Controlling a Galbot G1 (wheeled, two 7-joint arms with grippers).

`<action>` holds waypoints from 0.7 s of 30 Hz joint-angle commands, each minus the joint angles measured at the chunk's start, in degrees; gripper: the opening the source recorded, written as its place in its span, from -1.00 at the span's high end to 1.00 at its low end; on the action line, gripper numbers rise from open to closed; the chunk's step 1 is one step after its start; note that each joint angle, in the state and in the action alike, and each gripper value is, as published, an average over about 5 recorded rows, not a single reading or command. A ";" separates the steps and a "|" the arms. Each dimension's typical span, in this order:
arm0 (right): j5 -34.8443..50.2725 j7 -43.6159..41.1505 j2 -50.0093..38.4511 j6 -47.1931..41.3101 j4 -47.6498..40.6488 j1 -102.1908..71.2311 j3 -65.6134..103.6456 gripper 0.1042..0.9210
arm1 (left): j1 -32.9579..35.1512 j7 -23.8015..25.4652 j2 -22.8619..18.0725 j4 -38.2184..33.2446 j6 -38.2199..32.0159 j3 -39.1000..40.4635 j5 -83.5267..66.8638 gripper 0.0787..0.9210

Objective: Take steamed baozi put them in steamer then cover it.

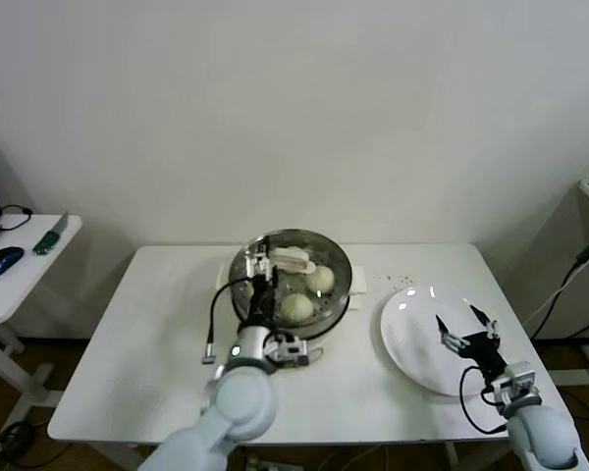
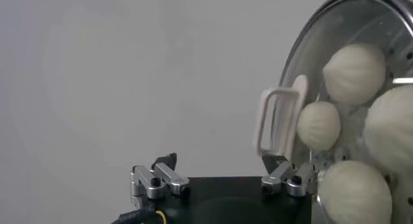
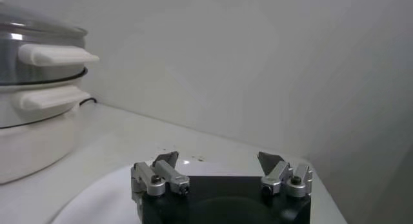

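The steamer [image 1: 341,275] stands mid-table with its clear glass lid [image 1: 306,243] on top. Through the glass [image 2: 303,54] I see several cream-white baozi, such as one [image 2: 353,72] and another [image 2: 319,124]; two show in the head view [image 1: 320,279] [image 1: 296,307]. My left gripper [image 1: 262,271] [image 2: 219,167] hovers open over the lid. The lid's white handle [image 2: 279,119] [image 1: 293,260] lies just beyond one fingertip [image 2: 274,162], and nothing is between the jaws. My right gripper [image 1: 466,329] [image 3: 219,161] stands open and empty over the white plate [image 1: 412,343].
The steamer [image 3: 39,70] rests on a white cooker base [image 3: 32,141] with side handles [image 3: 55,54]. The plate [image 3: 103,196] lies at the table's right. A cable [image 1: 214,314] runs along the steamer's left. A side table [image 1: 10,280] stands far left.
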 commanded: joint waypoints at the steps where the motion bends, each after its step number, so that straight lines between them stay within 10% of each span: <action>1: 0.67 -0.42 0.33 0.05 0.50 -0.31 0.45 -0.76 | 11.80 -15.69 6.86 -13.60 -3.94 -13.81 -27.02 -0.77; 7: 0.92 -1.17 0.87 0.74 0.65 -0.62 0.90 -0.76 | 22.56 -27.09 5.81 -15.00 -22.61 -31.02 -49.79 -0.77; 21: 2.52 -2.19 2.36 3.44 1.10 -0.80 0.75 -0.76 | 36.57 -21.17 -6.74 -2.78 -48.24 -48.59 -77.21 -0.77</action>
